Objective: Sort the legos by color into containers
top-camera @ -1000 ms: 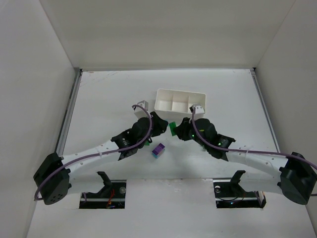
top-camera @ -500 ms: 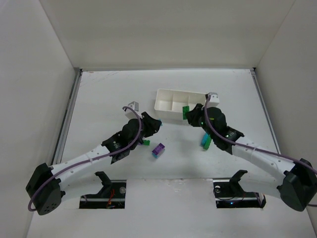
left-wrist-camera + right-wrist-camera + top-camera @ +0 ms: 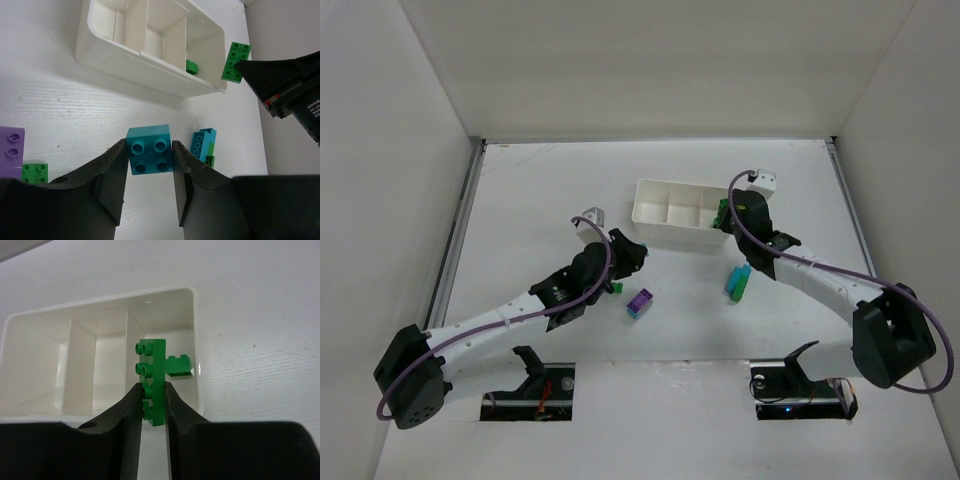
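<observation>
My left gripper [image 3: 622,268] is shut on a square teal lego [image 3: 149,149], held well above the table in front of the white tray [image 3: 665,232]. My right gripper [image 3: 724,214] is shut on a flat green lego [image 3: 154,375], held on edge over the tray's right compartment [image 3: 172,342]. A small green lego [image 3: 178,365] lies in that compartment. The other two compartments look empty. On the table lie a purple stack [image 3: 639,303], a green lego [image 3: 617,288] and a teal-and-green stack [image 3: 738,283].
The tray [image 3: 150,75] stands mid-table, its long side facing the arms. The right arm's black gripper body [image 3: 290,90] shows at the right edge of the left wrist view. White walls enclose the table on three sides.
The grippers were together near the middle and have parted. My right gripper carried the green lego back and right to the tray's right end. My left gripper drew back slightly left.
</observation>
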Robot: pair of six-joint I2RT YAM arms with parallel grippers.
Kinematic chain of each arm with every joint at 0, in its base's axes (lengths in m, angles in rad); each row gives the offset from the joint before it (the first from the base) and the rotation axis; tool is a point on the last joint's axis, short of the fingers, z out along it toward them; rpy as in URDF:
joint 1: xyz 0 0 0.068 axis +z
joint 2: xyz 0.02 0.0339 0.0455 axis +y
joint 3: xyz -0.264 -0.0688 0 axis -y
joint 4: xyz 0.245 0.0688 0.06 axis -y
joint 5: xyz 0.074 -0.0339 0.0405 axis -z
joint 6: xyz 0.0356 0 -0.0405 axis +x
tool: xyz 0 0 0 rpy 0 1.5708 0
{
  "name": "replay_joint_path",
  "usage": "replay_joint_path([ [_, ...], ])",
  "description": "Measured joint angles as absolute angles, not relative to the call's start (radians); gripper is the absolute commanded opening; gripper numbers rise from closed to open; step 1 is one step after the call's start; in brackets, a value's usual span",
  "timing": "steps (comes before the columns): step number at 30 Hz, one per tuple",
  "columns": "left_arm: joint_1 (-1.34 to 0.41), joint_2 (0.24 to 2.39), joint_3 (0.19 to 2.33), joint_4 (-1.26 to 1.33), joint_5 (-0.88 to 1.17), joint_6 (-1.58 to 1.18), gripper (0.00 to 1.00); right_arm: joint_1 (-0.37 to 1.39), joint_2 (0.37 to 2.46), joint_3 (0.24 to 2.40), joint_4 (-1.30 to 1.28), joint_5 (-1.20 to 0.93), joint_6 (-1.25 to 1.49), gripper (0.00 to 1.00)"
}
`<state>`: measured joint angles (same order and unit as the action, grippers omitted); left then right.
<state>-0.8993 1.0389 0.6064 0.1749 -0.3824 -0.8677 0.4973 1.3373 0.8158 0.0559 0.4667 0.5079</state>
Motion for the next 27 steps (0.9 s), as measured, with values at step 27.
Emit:
replay_joint_path([
  [27,-0.895,1.039,0.603,0.157,-0.386,-0.848,0.15,0.497,1.458,0.889,0.048,0.496,0.492,0.21],
])
